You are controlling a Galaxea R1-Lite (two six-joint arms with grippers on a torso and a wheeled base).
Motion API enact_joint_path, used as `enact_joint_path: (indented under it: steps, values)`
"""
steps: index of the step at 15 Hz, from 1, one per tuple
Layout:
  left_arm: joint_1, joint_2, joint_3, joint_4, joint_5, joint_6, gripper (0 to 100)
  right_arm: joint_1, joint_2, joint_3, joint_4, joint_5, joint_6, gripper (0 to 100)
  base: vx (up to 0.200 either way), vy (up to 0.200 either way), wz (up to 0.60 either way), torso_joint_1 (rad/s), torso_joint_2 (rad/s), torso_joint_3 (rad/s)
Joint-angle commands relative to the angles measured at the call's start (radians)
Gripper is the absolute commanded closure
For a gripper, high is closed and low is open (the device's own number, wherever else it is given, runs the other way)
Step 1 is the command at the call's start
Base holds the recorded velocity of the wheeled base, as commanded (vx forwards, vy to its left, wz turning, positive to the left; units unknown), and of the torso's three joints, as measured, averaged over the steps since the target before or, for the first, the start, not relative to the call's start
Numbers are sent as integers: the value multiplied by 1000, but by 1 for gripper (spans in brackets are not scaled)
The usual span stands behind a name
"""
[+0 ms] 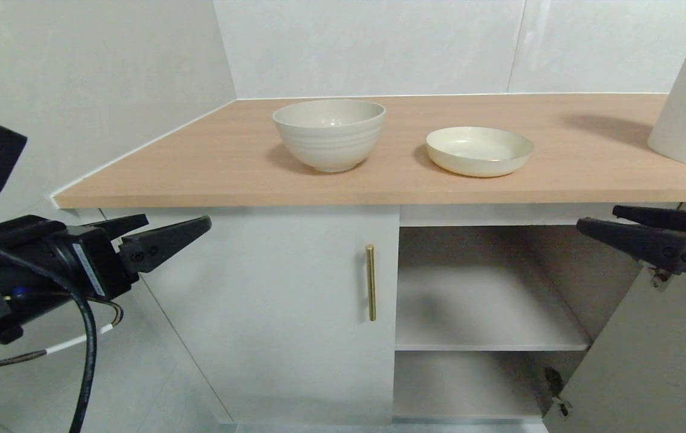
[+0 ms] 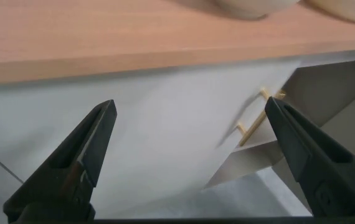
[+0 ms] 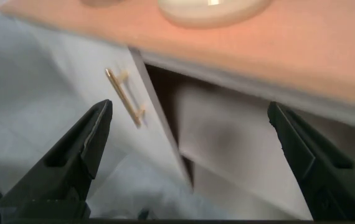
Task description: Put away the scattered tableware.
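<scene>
Since the left gripper (image 1: 179, 220) and right gripper (image 1: 596, 216) hang spread and empty below the counter (image 1: 590, 162), rising could clip its edge or shove the 11 o'clock bowl (image 1: 329, 133).

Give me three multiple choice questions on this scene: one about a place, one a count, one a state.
1. Where is the deep bowl? A. on a cabinet shelf B. on the wooden countertop, left of the shallow dish C. inside the shallow dish
2. How many tableware pieces are on the countertop? A. one B. two C. four
3. The cabinet's right door is: A. open B. shut C. missing
Answers: 1 B, it stands on the wood beside the dish. 2 B, only bowl and dish. 3 A, it swings out, baring the shelves.
</scene>
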Motion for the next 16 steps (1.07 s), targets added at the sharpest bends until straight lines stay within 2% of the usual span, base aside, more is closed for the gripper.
enact_joint_path:
  steps: [1, 3, 7, 16]
  values:
    - [0, 2, 1, 1, -1, 0, 0, -5, 5, 19, -17, -1, -1, 0, 0, 0, 0, 0, 0, 0]
    - [0, 2, 1, 1, -1, 0, 0, -11, 7, 19, -19, 0, -1, 0, 0, 0, 0, 1, -35, -13]
    - [0, 5, 3, 2, -3, 0, 0, -11, 10, 20, -19, 0, -1, 0, 0, 0, 0, 74, -255, -266]
    - [0, 21, 15, 8, -6, 0, 0, -12, 73, 26, -20, -1, -13, 0, 0, 0, 0, 149, -497, -305]
